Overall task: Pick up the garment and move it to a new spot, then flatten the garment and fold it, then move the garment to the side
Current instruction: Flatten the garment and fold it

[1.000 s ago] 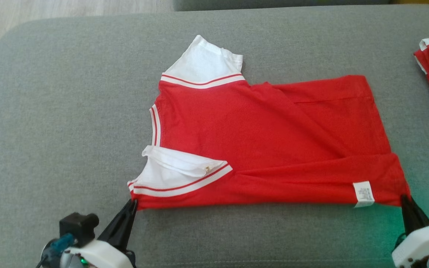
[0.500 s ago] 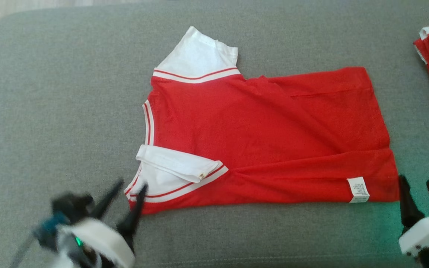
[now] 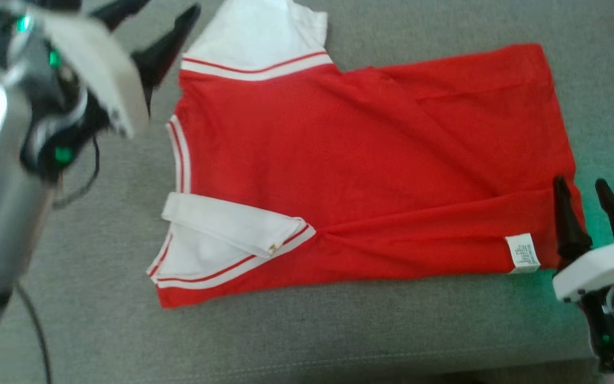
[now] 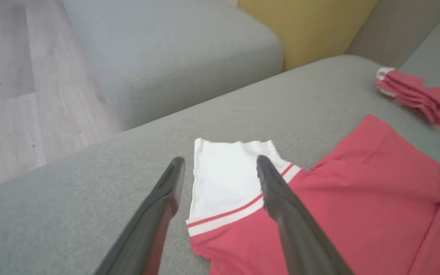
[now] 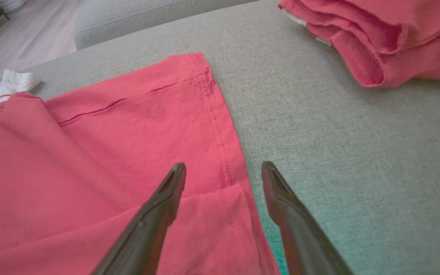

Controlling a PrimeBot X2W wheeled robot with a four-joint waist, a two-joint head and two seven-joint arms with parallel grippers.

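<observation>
2 sets of jaws stand wide apart on my screens, and neither one holds anything. The garment [image 3: 365, 160], a red shirt with white sleeves, lies spread on the grey sofa cushion [image 3: 99, 298], collar toward my left and hem [image 5: 214, 122] toward my right. Its near long side is turned over onto the body, so a white label [image 3: 523, 253] shows close to the hem. The near sleeve [image 3: 221, 229] is folded back on itself, while the far sleeve [image 3: 259, 32] lies flat.

My left gripper [image 4: 220, 160] hangs just left of that far sleeve, its 2 fingers over bare cushion. My right gripper [image 5: 224, 165] sits at the hem corner just beside the label, 1 finger over red cloth and 1 over bare cushion. Whether the right one touches the fabric, I cannot tell.

A second red garment [image 5: 376, 38] lies bunched well off to the right.
</observation>
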